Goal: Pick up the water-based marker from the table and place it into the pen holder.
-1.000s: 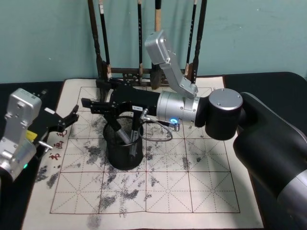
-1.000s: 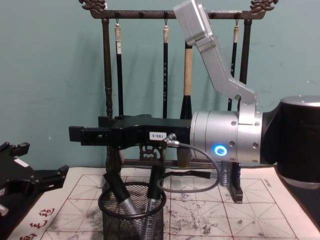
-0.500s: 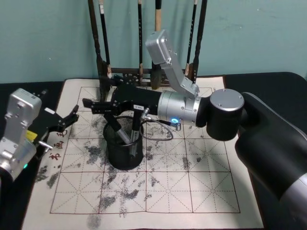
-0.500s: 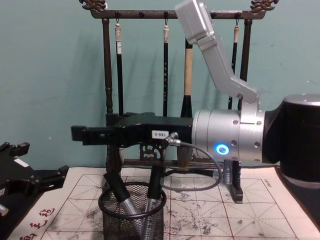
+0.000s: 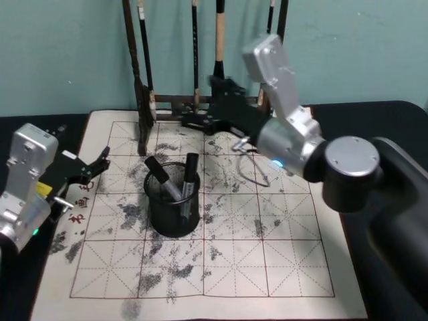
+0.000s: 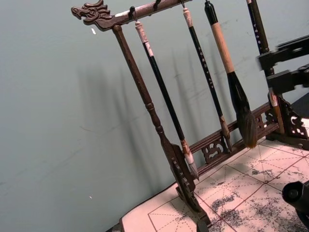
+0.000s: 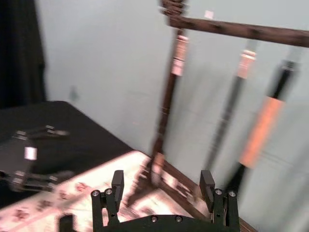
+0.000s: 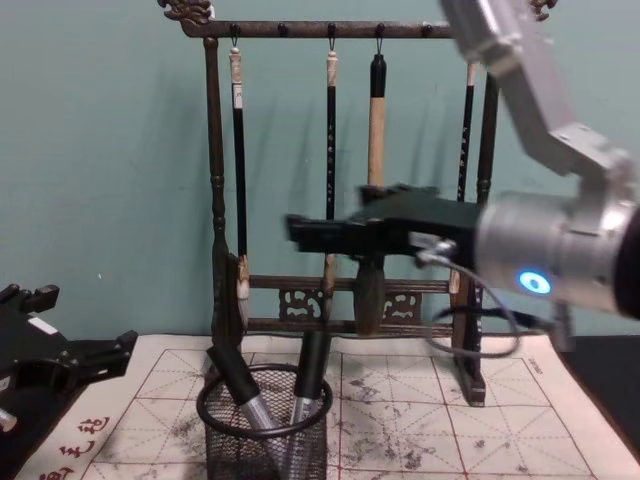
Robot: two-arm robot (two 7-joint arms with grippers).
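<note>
Pen holder (image 5: 172, 206) as landmark. Above its rim, two markers (image 5: 177, 180) lean out, narrowing the opening. Behind it, the brush rack (image 8: 345, 170) with hanging brushes blocks passage; the right gripper (image 5: 200, 120), jaws apart, hangs before the rack. Left gripper (image 5: 97, 164) stands beside the holder's left. The mat (image 5: 267, 254) before and right of the holder lies bare.

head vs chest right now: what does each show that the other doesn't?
Head only: the whole mat with its ink stains down to the near edge, the dark table at the sides, and the right arm's elbow and body.
Chest only: the brush rack's carved top bar with the brushes' hanging ends, and the holder seen side-on.
Both: the mesh pen holder with two markers standing in it, the right pincer open, empty, up near the rack, and the left pincer open at the mat's left edge.
</note>
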